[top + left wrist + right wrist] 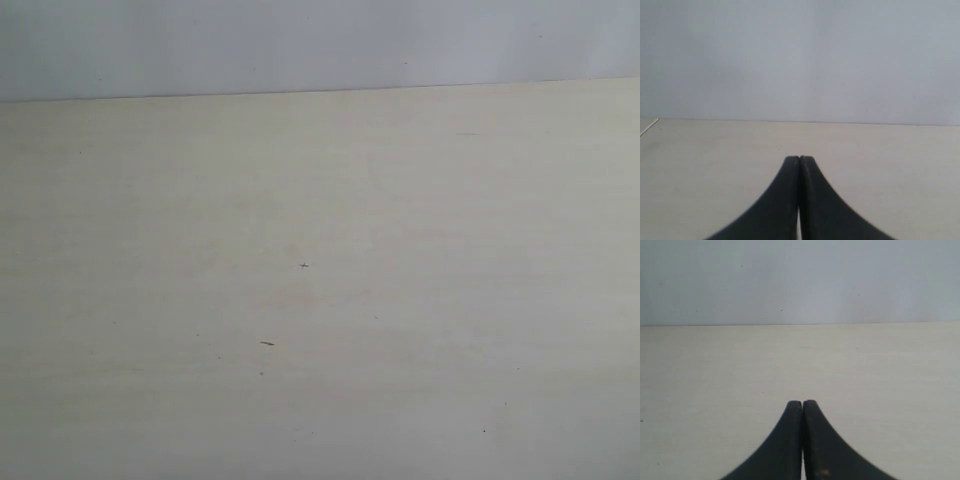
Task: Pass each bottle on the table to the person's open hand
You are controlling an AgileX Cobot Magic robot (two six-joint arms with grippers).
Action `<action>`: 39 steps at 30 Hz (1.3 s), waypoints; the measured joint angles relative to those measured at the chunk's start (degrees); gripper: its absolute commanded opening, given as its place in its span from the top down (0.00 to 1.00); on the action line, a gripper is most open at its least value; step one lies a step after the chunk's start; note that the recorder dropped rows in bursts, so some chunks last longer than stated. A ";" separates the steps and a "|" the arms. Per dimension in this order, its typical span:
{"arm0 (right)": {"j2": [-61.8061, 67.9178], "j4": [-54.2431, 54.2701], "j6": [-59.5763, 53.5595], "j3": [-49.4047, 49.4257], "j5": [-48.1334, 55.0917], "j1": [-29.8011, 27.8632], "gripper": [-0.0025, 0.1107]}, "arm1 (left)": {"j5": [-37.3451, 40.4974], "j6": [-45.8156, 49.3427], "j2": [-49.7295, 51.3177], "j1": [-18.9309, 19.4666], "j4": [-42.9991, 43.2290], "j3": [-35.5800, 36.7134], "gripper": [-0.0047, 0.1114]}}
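Note:
The pale beige table fills the exterior view, with only a few small dark specks on it. No bottle and no hand shows in any view. Neither gripper appears in the exterior view. In the left wrist view my left gripper is shut, its two black fingers pressed together with nothing between them, above the bare table. In the right wrist view my right gripper is likewise shut on nothing, over the table.
A plain pale grey wall rises behind the table's far edge. The left wrist view shows the table's edge at one side.

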 measured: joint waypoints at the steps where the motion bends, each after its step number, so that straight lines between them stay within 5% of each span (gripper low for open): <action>1: 0.00 0.00 0.00 0.00 0.00 0.00 0.98 | -0.16 0.00 0.00 0.00 0.00 0.70 0.96; 8: 0.00 0.00 0.09 0.00 0.00 0.00 0.98 | -0.44 0.00 0.00 0.00 0.61 6.01 0.96; 39: 0.00 0.00 0.09 0.00 0.23 0.00 0.98 | 4.89 -0.20 0.00 0.00 -0.54 6.11 0.96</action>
